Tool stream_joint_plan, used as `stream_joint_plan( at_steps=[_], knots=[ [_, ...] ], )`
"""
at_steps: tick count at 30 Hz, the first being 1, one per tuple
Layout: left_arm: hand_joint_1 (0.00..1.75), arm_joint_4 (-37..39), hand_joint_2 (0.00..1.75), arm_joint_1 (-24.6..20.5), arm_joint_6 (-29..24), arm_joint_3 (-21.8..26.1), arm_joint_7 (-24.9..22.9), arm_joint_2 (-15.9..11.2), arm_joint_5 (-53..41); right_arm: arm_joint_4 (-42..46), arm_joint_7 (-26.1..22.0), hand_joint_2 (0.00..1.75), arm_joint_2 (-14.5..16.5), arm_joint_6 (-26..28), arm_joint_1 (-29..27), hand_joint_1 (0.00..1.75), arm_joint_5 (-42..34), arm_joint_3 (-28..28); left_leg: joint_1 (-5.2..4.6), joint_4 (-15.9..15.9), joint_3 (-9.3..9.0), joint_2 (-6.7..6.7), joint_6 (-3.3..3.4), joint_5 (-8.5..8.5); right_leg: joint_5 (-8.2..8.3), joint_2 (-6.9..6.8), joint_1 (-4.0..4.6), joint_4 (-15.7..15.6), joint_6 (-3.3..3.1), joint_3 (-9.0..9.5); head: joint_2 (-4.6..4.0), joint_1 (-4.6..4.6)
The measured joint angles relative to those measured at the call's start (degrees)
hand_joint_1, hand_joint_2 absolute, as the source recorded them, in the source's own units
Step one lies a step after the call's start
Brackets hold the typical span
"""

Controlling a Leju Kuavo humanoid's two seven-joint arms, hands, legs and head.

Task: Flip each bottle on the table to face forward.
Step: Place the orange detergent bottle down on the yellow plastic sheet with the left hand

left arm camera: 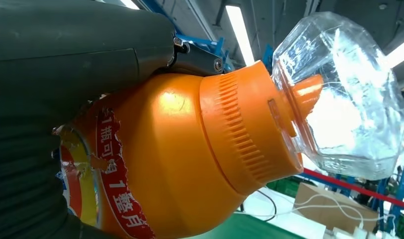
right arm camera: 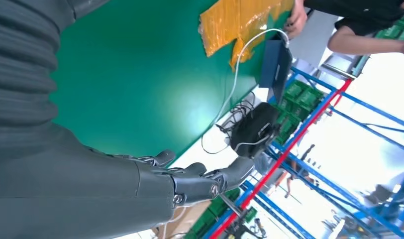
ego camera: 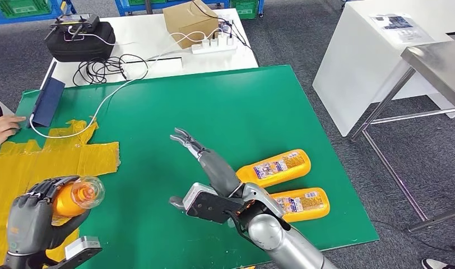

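Head view: the left hand [ego camera: 29, 216] sits at the lower left, over the yellow tape patch [ego camera: 46, 157] on the green table [ego camera: 214, 112], its dark fingers wrapped around an orange bottle [ego camera: 74, 199]. That held bottle has its clear cap turned toward the middle of the table. The right hand [ego camera: 205, 162] reaches out over bare green surface with its fingers stretched and apart, holding nothing. Just to its right lie two more orange bottles on their sides, labels up: the farther bottle [ego camera: 275, 167] and the nearer bottle [ego camera: 301, 203], roughly parallel and close together, the right arm overlapping their left ends. A person's hand [ego camera: 2, 131] rests at the table's left edge beside a dark blue folder [ego camera: 46, 102]. Beyond the green surface, a white table [ego camera: 158, 50] carries a black bag [ego camera: 79, 39], a cardboard box [ego camera: 189, 22], a white power strip [ego camera: 214, 45] and tangled cables.

Left wrist view: the orange bottle [left arm camera: 180, 159] shows close up, gripped by the left hand [left arm camera: 65, 55]. Its ribbed orange collar [left arm camera: 240, 129] and clear faceted cap [left arm camera: 349, 99] point away from the hand, and the red label bears torn edges.

Right wrist view: the right hand [right arm camera: 140, 184] is spread above the green table [right arm camera: 130, 74], fingers extended and nothing between them. Farther off are the yellow tape patch [right arm camera: 240, 20], the folder [right arm camera: 274, 64] and the black bag [right arm camera: 254, 129].
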State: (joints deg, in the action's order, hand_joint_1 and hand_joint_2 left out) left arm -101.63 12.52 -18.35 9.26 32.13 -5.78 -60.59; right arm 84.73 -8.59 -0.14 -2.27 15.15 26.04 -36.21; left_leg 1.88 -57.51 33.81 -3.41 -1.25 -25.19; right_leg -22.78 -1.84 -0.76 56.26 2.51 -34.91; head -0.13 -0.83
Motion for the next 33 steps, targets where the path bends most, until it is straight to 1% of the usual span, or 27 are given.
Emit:
stream_joint_plan(
  at_steps=[4, 6, 7, 10, 12, 15, 19, 20, 23, 24, 27, 29, 31, 33],
  knots=[
    [1.75, 0.0, 1.75, 0.3, -0.1, 0.0, -0.3, -0.5, -0.3, 1.3, -0.1, 1.75, -0.6, 0.0, -0.3, 0.0, 0.0, 0.5, 0.0, 0.0, 0.0, 0.0, 0.0, 0.0, 0.0, 0.0, 0.0, 0.0, 0.0, 0.0, 0.0, 0.0],
    [1.75, 0.2, 1.75, 0.4, -1.1, 0.0, -2.0, -0.9, -3.6, 1.8, -0.1, 1.75, -1.0, 0.0, -0.4, 0.0, -0.2, 0.7, 0.0, 0.0, 0.0, 0.0, 0.0, 0.0, 0.0, 0.0, 0.0, 0.0, 0.0, 0.01, 0.0, 0.0],
    [1.75, 0.6, 1.75, 0.6, -2.1, 0.0, -3.8, -1.3, -7.2, 2.2, -0.1, 1.75, -1.4, -0.1, -0.4, 0.0, -0.5, 0.8, 0.0, 0.0, 0.0, 0.0, 0.0, 0.0, 0.0, 0.0, 0.0, 0.0, 0.0, 0.02, 0.0, 0.0],
    [1.75, 3.9, 1.75, 1.7, -5.1, 0.7, -9.3, -3.7, -18.5, 3.9, -0.2, 1.75, -3.8, -1.2, -0.4, 0.0, -2.3, 1.9, 0.0, 0.0, -0.01, -0.01, 0.0, 0.0, 0.0, 0.01, 0.0, 0.0, 0.0, 0.01, 0.0, 0.0],
    [1.75, 7.7, 1.75, 2.2, -5.4, 1.4, -10.7, -5.7, -21.3, 5.0, -0.6, 1.75, -5.9, -2.7, -0.4, 0.0, -3.6, 3.1, 0.0, 0.0, -0.01, 0.01, 0.0, 0.0, 0.0, -0.01, 0.0, 0.0, 0.0, 0.01, 0.0, 0.0],
    [1.75, 15.1, 1.75, 2.3, -4.9, 1.7, -10.9, -8.7, -22.5, 6.1, -1.5, 1.75, -9.0, -4.6, -0.7, 0.0, -4.6, 4.7, 0.0, 0.0, -0.01, 0.02, 0.0, 0.0, 0.0, -0.02, 0.0, 0.0, 0.0, 0.01, 0.0, 0.0],
    [1.75, 23.5, 1.75, 1.8, -4.1, 0.5, -9.5, -12.0, -20.4, 6.6, -2.1, 1.75, -12.7, -6.5, -1.6, 0.0, -5.3, 6.0, -0.03, 0.0, -0.02, 0.07, 0.0, -0.01, -0.01, -0.07, -0.02, 0.0, 0.01, 0.01, 0.0, 0.0],
    [1.31, 24.8, 1.75, 1.6, -4.0, -0.3, -9.4, -12.6, -19.6, 6.6, -2.2, 1.75, -13.5, -6.8, -1.9, 0.0, -5.4, 6.2, -0.05, 0.0, -0.02, 0.16, 0.0, -0.01, -0.03, -0.14, -0.04, 0.0, 0.02, 0.04, 0.0, 0.0],
    [0.0, 27.9, 0.44, 0.4, -3.8, -3.5, -10.1, -14.6, -17.8, 6.6, -2.5, 1.75, -15.7, -7.3, -2.8, 0.0, -5.3, 6.7, -0.1, 0.0, -0.06, 0.49, 0.02, 0.0, -0.11, -0.39, -0.1, 0.0, 0.1, 0.2, 0.0, 0.02],
    [0.0, 28.7, 0.0, -0.1, -3.8, -4.7, -10.6, -15.2, -17.5, 6.6, -2.5, 1.75, -16.3, -7.4, -3.0, 0.0, -5.1, 6.9, -0.1, 0.0, -0.09, 0.58, 0.04, 0.01, -0.13, -0.5, -0.11, 0.0, 0.12, 0.27, 0.0, 0.02],
    [0.0, 31.0, 0.0, -1.7, -4.4, -8.0, -11.9, -16.6, -15.5, 6.6, -2.6, 1.75, -17.6, -7.7, -3.6, 0.0, -4.4, 7.5, -0.11, 0.1, -0.21, 0.75, 0.08, 0.06, -0.15, -0.79, -0.13, 0.0, 0.13, 0.5, 0.0, 0.03],
    [0.0, 31.6, 0.0, -2.2, -5.2, -9.6, -11.5, -17.0, -12.7, 6.6, -2.5, 1.75, -18.6, -7.9, -4.0, 0.0, -3.3, 7.8, -0.11, 0.1, -0.29, 0.76, 0.09, 0.09, -0.14, -0.81, -0.14, 0.0, 0.13, 0.59, 0.0, 0.03],
    [0.0, 31.3, 0.0, -2.0, -5.7, -10.6, -9.9, -17.1, -8.9, 6.6, -2.2, 1.75, -19.9, -8.7, -4.5, 0.0, -1.8, 7.9, -0.12, 0.0, -0.35, 0.74, 0.09, 0.13, -0.1, -0.79, -0.16, 0.0, 0.13, 0.61, 0.0, 0.03],
    [0.0, 30.0, 0.0, -1.6, -5.3, -10.8, -6.9, -16.5, -4.0, 6.7, -1.3, 1.75, -21.9, -10.5, -5.1, 0.0, -0.7, 7.9, -0.16, 0.0, -0.36, 0.72, 0.13, 0.16, -0.08, -0.79, -0.19, 0.0, 0.16, 0.58, 0.0, 0.03]
  ],
)
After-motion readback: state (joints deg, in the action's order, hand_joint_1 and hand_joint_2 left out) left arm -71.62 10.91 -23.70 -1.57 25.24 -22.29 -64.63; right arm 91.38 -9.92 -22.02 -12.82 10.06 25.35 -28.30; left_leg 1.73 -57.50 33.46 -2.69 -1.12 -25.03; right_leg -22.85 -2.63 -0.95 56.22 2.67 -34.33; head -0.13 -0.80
